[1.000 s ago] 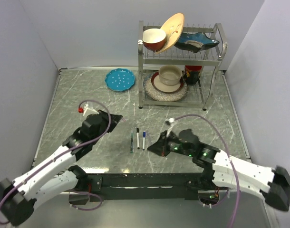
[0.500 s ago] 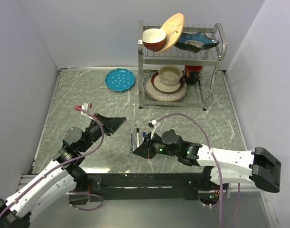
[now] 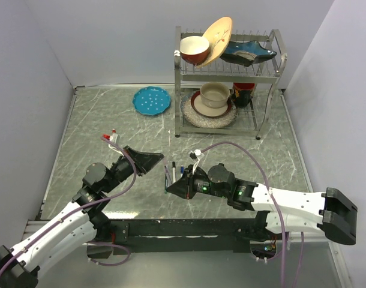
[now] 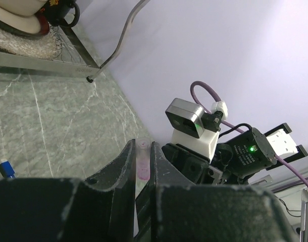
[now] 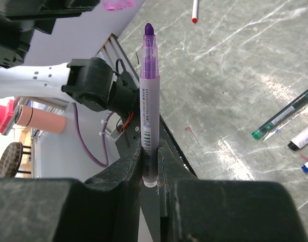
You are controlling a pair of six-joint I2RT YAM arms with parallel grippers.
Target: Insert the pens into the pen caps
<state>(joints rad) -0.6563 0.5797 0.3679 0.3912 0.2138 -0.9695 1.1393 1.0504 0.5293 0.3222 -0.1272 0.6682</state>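
While the left claw (image 4: 143,149) pinches a cap (image 4: 143,170), the rack (image 3: 177,90) holds bowls (image 3: 195,49)

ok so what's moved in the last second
Both arms swung inward. The right pincer, shut on the purple pen, swept left over the loose pens; the left pincer, shut on the pinkish cap, edged right to meet it. Nothing visibly grabbed or released. Loose pens, rack and teal plate stayed put.
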